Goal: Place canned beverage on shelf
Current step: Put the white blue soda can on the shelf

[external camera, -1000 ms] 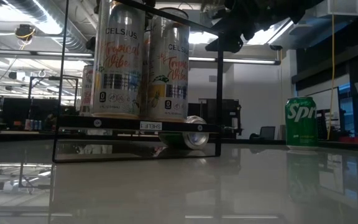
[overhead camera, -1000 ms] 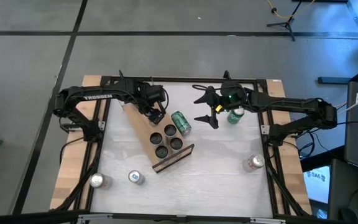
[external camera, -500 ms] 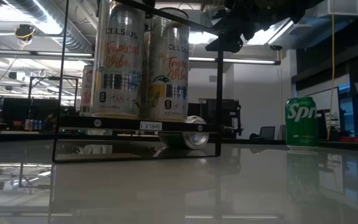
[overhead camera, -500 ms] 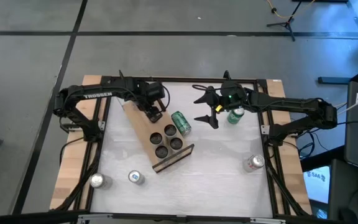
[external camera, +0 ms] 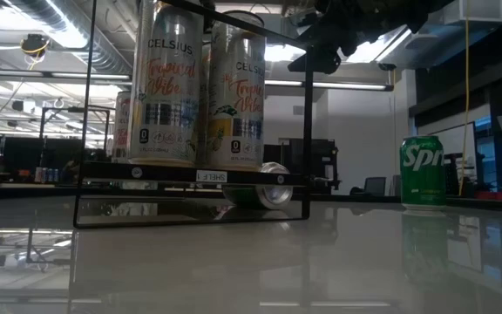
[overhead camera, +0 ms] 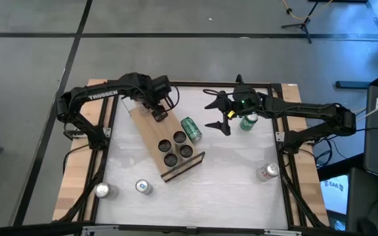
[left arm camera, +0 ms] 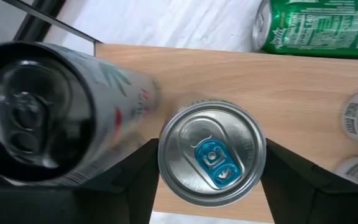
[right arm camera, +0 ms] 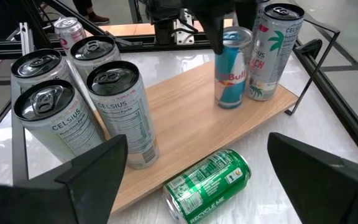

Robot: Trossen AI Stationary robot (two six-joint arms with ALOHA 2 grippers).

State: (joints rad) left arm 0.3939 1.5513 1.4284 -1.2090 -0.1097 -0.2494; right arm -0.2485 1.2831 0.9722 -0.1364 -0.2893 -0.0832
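Note:
A slim blue-and-silver can with a blue tab stands upright at the far end of the shelf, a light-wood board lying aslant on the table. My left gripper is shut on it from above. A taller can stands right beside it. Several Celsius cans stand on the shelf's near end. A green can lies on its side on the table against the shelf. My right gripper hovers open to the right of that can, holding nothing. My left gripper pinches the can's upper wall just below the rim between its two fingers, one on each side. The fingers come from above, pointing down. The can is upright; I cannot tell whether its base rests on the shelf or hangs just over it.
A green Sprite can stands behind my right gripper. Three more cans stand on the table, two at the near left and one at the near right. A dark frame borders the table.
My left gripper has moved along the shelf toward its far end and the table's far edge, rolling its wrist on the way. The slim can between its fingers has stayed upright. My right gripper has kept still.

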